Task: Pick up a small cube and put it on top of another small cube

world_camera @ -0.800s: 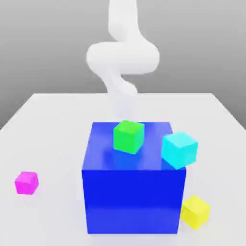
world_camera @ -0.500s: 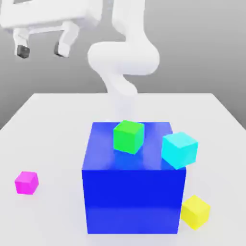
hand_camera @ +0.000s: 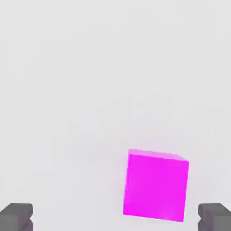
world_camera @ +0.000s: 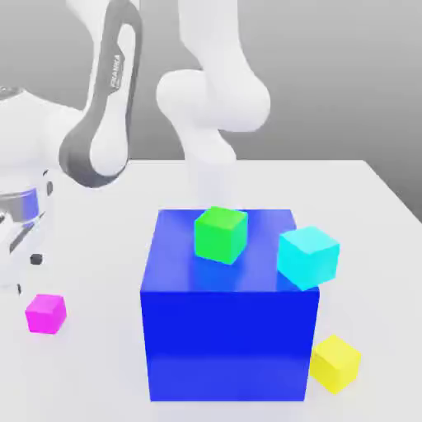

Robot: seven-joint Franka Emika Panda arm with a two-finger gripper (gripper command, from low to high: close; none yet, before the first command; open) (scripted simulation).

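White table (world_camera: 99,346) under grey backdrop (world_camera: 346,74); magenta small cube (world_camera: 45,314)

Legible text: "FRANKA" — partly readable, vertical lettering | on white-and-grey robot arm link (world_camera: 111,99) | no other markings.

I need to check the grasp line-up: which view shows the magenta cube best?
The hand view: the magenta cube looms large between the open gripper fingertips. In the exterior view it sits small on the table, near that view's left edge.
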